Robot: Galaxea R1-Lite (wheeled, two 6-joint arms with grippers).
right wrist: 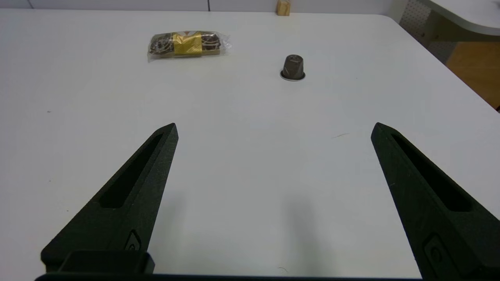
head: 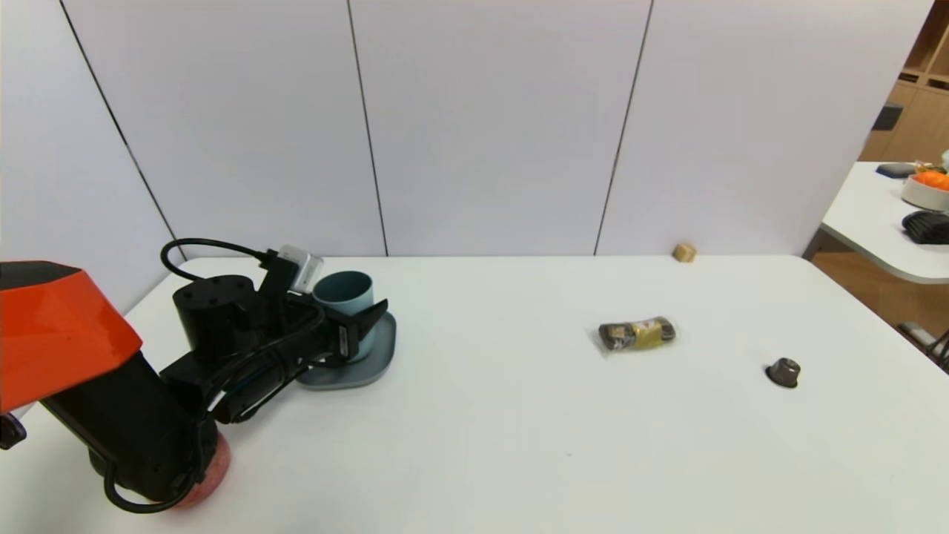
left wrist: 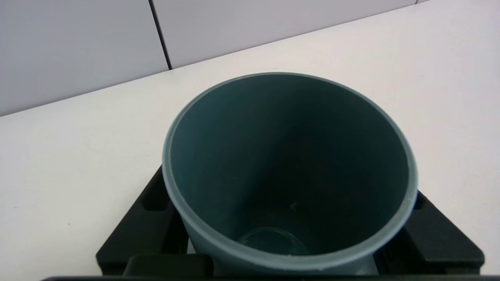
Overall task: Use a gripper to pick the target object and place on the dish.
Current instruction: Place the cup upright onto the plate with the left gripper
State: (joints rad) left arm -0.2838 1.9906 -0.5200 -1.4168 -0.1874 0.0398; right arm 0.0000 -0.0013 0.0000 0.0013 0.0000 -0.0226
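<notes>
The light blue-grey cup (head: 347, 293) stands upright on the dark grey-blue dish (head: 376, 365) at the table's left. My left gripper (head: 356, 315) reaches in from the near left and is shut on the cup, a black finger (head: 368, 317) pressed against each side. The left wrist view looks down into the cup (left wrist: 289, 164) and its teal inside, with my left gripper (left wrist: 289, 191) around it and black fingers (left wrist: 144, 222) flanking both sides; the dish is hidden there. My right gripper (right wrist: 273, 127) hangs open over bare table, out of the head view.
A red-yellow fruit (head: 211, 475) lies under my left arm near the front edge. A wrapped brown-gold snack (head: 637, 334) (right wrist: 188, 43), a small brown capsule (head: 784, 371) (right wrist: 293, 67) and a wooden block (head: 684, 252) lie to the right. A second table (head: 882, 222) stands far right.
</notes>
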